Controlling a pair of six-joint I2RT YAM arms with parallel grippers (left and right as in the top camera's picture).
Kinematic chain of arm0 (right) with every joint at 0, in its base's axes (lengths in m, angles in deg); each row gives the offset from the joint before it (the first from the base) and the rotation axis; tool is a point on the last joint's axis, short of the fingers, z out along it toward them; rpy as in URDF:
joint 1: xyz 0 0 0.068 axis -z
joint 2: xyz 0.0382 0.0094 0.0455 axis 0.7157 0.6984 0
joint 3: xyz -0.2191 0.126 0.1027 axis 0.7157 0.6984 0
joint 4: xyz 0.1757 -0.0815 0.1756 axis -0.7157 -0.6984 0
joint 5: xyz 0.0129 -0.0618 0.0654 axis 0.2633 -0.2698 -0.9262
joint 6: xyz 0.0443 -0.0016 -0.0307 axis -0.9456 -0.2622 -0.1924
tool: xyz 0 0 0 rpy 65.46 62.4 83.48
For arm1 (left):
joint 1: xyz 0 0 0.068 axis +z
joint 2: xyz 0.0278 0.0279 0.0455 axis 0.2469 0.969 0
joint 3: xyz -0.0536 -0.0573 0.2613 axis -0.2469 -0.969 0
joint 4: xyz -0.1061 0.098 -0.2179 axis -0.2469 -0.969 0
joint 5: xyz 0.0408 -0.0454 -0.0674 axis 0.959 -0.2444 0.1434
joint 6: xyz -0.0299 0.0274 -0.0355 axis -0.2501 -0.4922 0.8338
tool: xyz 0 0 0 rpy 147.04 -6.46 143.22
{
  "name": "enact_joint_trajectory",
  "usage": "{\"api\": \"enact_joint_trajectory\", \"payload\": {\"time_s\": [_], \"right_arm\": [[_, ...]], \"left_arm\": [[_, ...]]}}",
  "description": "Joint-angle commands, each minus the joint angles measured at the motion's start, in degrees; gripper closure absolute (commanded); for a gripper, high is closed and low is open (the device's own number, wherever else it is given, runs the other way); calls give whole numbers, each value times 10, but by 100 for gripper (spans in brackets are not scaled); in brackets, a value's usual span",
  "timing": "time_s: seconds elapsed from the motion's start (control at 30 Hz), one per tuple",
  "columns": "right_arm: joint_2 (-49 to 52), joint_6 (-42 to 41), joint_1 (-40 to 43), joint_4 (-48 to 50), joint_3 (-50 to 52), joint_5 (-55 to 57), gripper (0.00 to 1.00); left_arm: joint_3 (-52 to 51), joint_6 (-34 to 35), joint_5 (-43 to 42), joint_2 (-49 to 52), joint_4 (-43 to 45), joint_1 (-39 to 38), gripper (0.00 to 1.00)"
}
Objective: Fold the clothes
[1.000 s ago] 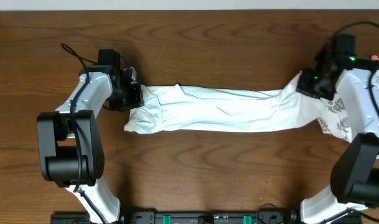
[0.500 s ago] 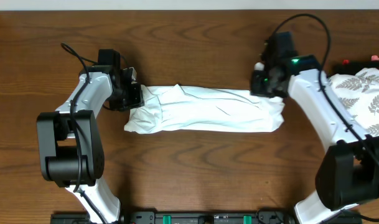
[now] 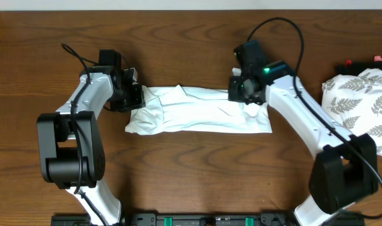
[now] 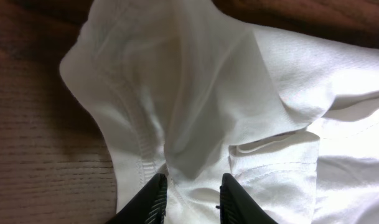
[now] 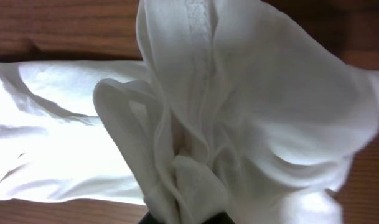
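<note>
Still keeps the left gripper part open over the left end of the T-shirt (image 3: pixel 197 116), left of centre in the overhead frame. Shows, in the left wrist view, both fingers (image 4: pixel 154 196) at the bottom edge, apart above the white cloth. Has not shifted there over the last second.

Carries the other end in the right gripper (image 3: pixel 244 94), clenched tight on a bunch of hem and folds that rises from the bottom of the right wrist view. Has swept that end from the right part of the overhead frame to just right of centre. Shortens the white band noticeably by that, and brings the carried part back over the part resting on the table (image 3: pixel 191 37). Uncovers, in passing, a leaf-printed cloth (image 3: pixel 360 100) at the right edge, now well apart from the shirt.

Leaves the garment as a narrow strip across the middle of the frame, already doubled lengthwise by the look of it. Reads as the crosswise fold under way but not finished: carried end not yet over the left end, cloth bunched in the grip, not lying flat. Calls next, probably, for going on leftward, then lowering and letting go smoothly so as not to trap the crumple.
</note>
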Motion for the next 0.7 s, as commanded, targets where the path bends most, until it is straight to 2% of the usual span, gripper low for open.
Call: {"api": "enact_joint_trajectory", "payload": {"time_s": [0.0,0.57,0.67], "right_arm": [[27,-33,-20,7,-9,7,99],[74,-66,-74,42,-9,-2,99],[77,-66,-75,50,-9,-7,93]], "left_arm": [[-5,-10,-8,-15,-1,3,71],[-5,-10,-8,-15,-1,3,71],[-5,-10,-8,-15,-1,3,70]]}}
